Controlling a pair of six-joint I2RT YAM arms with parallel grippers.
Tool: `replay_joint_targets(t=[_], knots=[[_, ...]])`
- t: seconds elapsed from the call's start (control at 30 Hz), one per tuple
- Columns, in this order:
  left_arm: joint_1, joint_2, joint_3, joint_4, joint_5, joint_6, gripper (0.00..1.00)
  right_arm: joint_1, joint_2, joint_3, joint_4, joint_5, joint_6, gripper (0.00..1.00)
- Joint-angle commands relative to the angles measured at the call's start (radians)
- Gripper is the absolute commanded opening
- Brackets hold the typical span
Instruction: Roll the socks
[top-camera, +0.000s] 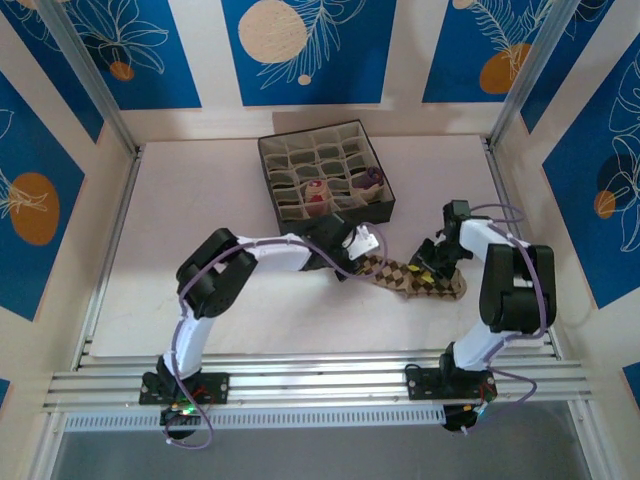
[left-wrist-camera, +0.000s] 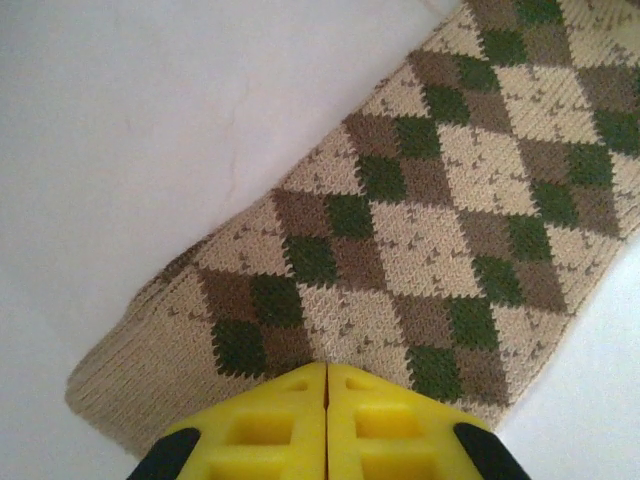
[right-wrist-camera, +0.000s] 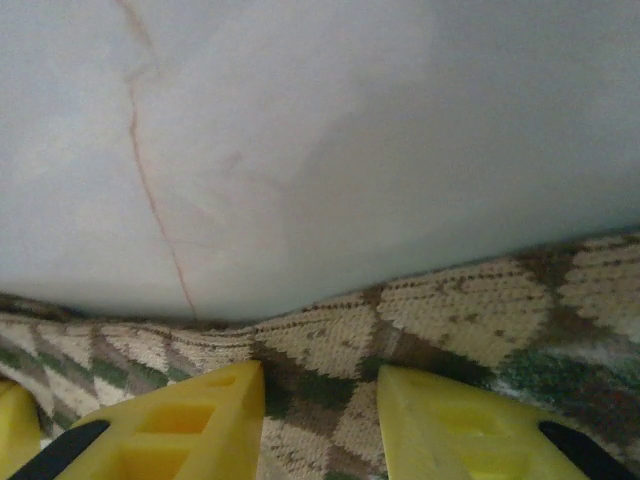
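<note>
The left arm (top-camera: 215, 285) stretches across the white table (top-camera: 190, 190) toward the grey compartment box (top-camera: 300, 214). Inside the box, a rolled beige-and-maroon sock (top-camera: 316, 193) sits in a cell near the front middle; a dark purple sock (top-camera: 370, 180) fills a cell toward the right wall. Just in front of the box's right front corner, the left gripper (top-camera: 366, 244) meets the near end of the diamond-patterned sock (top-camera: 415, 280). Seen from the left wrist, its yellow fingers (left-wrist-camera: 290, 400) are pressed together with no gap, at the sock's long edge close to the ribbed beige cuff (left-wrist-camera: 130, 370); whether any fabric is caught between them cannot be told. The sock lies flat on the table, in front of the box and running off to the right of it. Further right of the box, the right gripper (top-camera: 432, 262) comes down near the sock's middle; its fingers (right-wrist-camera: 200, 420) stand apart, with patterned fabric showing in the gap between them.
</note>
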Motion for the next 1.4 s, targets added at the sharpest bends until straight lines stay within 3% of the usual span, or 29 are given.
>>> replay_joint_targets(t=[0.0, 0.27, 0.4, 0.57, 0.67, 0.87, 1.03, 1.2, 1.37], knots=[[0.000, -0.057, -0.157, 0.055, -0.090, -0.151, 0.07, 0.054, 0.065, 0.059, -0.014, 0.027, -0.024, 0.35], [-0.060, -0.251, -0.480, 0.168, -0.085, -0.400, 0.07, 0.230, 0.191, 0.192, 0.002, 0.051, -0.089, 0.35], [-0.144, -0.329, -0.609, 0.255, -0.116, -0.565, 0.06, 0.328, 0.225, 0.243, -0.007, 0.129, -0.149, 0.35], [-0.253, -0.414, -0.622, 0.242, -0.210, -0.608, 0.08, 0.416, 0.222, 0.268, -0.007, 0.185, -0.188, 0.38], [-0.255, -0.504, -0.650, 0.236, -0.258, -0.621, 0.15, 0.461, 0.131, 0.220, 0.035, 0.227, -0.214, 0.47], [-0.212, -0.716, -0.670, 0.026, -0.342, -0.517, 0.32, 0.590, -0.116, 0.061, 0.087, 0.342, -0.245, 0.51], [-0.098, -0.892, -0.741, -0.090, -0.320, -0.506, 0.35, 0.783, -0.249, -0.007, 0.058, 0.424, -0.202, 0.50], [0.039, -1.065, -0.838, -0.124, -0.257, -0.533, 0.36, 0.928, -0.184, 0.032, -0.021, 0.422, -0.122, 0.51], [0.089, -1.175, -0.887, -0.158, -0.247, -0.529, 0.37, 1.084, -0.033, 0.080, -0.047, 0.492, -0.045, 0.51]])
